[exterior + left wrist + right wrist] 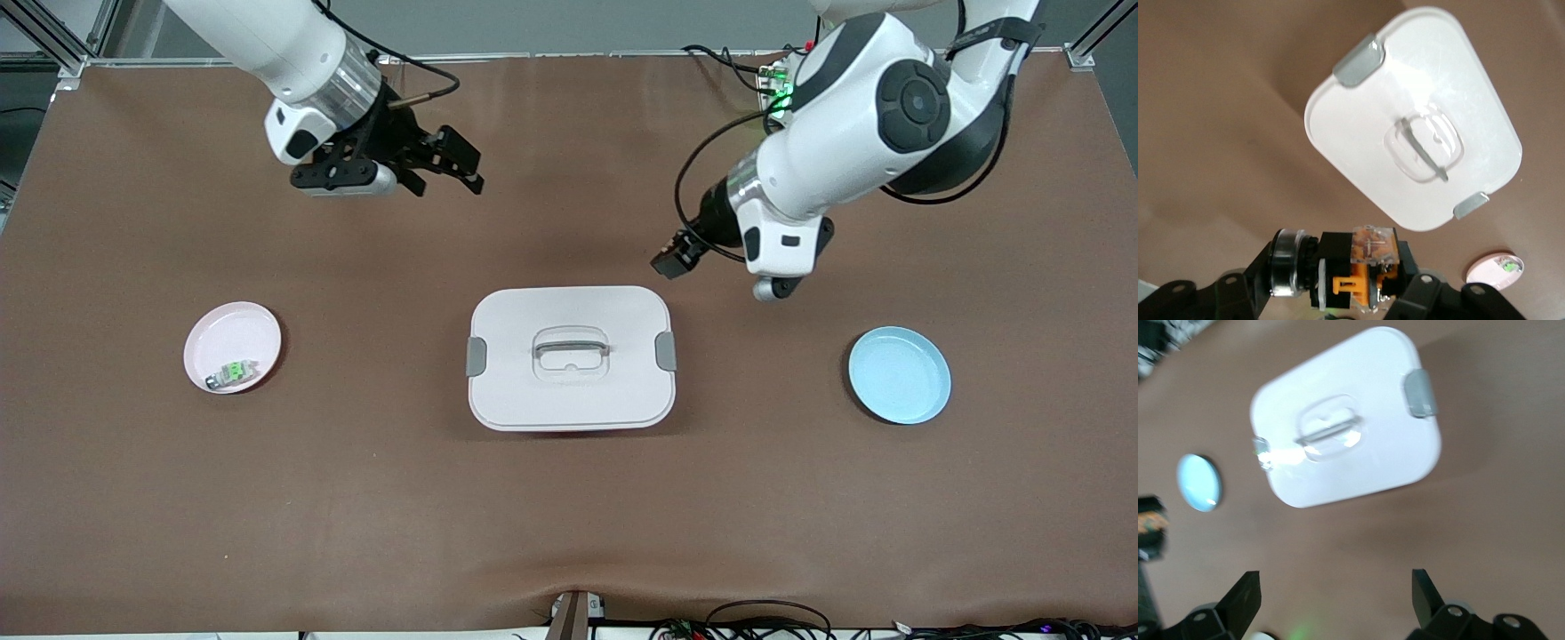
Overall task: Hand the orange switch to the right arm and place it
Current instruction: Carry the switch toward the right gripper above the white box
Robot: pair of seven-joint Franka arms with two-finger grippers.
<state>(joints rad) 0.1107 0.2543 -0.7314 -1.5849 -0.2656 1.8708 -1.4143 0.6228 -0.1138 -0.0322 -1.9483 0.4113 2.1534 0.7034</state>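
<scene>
The left gripper [1358,283] is clamped on the orange switch [1361,267], up in the air over the bare mat by the white box's corner nearest the left arm. The right gripper [418,169] hangs with its jaws spread wide over the mat toward the right arm's end, empty and ready. This looks like a light, rigid little part with hard plastic faces, likely slick, so I'd pinch the flat black sides left exposed. The pink plate [233,347] carries 1 green-centred part [233,373].
</scene>
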